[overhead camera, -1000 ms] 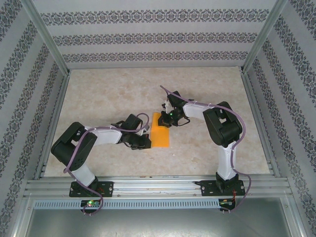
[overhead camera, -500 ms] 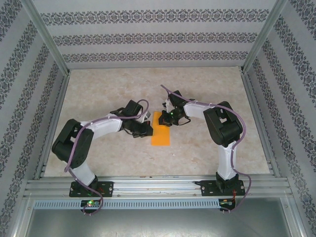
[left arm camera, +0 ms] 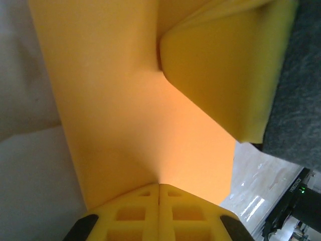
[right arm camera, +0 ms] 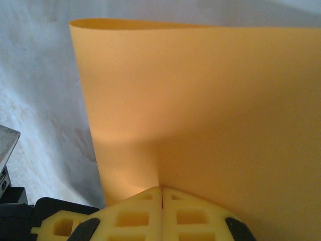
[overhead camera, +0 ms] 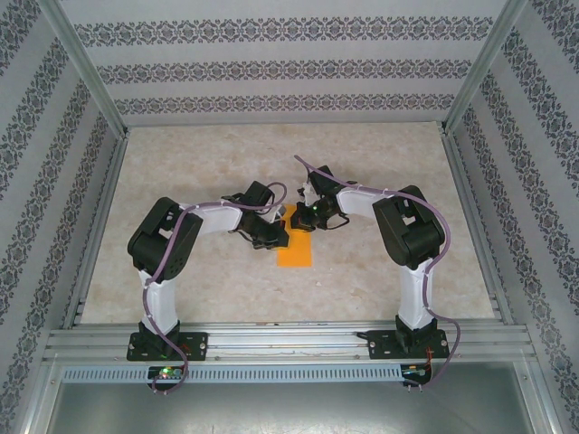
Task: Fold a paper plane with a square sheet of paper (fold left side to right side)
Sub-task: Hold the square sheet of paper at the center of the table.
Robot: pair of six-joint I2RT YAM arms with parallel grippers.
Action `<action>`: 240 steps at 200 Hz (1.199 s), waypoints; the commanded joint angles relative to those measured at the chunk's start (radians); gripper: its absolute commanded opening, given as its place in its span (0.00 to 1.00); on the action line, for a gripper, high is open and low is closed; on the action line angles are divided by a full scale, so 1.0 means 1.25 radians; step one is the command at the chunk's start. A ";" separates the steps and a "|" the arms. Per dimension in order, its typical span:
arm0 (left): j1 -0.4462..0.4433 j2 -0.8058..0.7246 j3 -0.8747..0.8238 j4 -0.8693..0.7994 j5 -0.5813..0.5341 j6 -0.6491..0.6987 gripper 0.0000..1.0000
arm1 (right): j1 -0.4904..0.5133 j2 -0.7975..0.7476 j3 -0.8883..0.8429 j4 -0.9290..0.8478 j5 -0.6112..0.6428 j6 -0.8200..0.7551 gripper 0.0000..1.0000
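at mid-table, between left arm and right arm: orange paper. near part flat on the marbled table; far end tucked under the 2 grippers and partly hidden by them from above. looks narrower than long from overhead.

left gripper: closed tight on the paper, reaching in from the left side. wrist camera: 2 yellow fingers pressed together with no gap, paper pinched in the seam and spreading away from it as 1 smooth curved surface. soft crease starting right at the seam. upper right of that view: yellow fingers of the other gripper, touching the same paper. grey table visible along the left edge.

right gripper: also closed tight on the paper, coming in from the right, just beside the left one over the far end. wrist camera: 2 yellow fingers flat against each other, paper caught between them, rising and curling over at its top edge. left edge of paper free, pale table behind it. dark part low in the left corner of that view, too cropped to identify.

both arms bent at the elbow, forearms angled inward toward the paper. can't tell how many layers sit in either grip.
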 commanded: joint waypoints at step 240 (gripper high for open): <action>-0.055 -0.024 -0.052 0.069 -0.053 -0.119 0.00 | 0.079 -0.227 -0.302 -0.003 0.095 0.087 0.00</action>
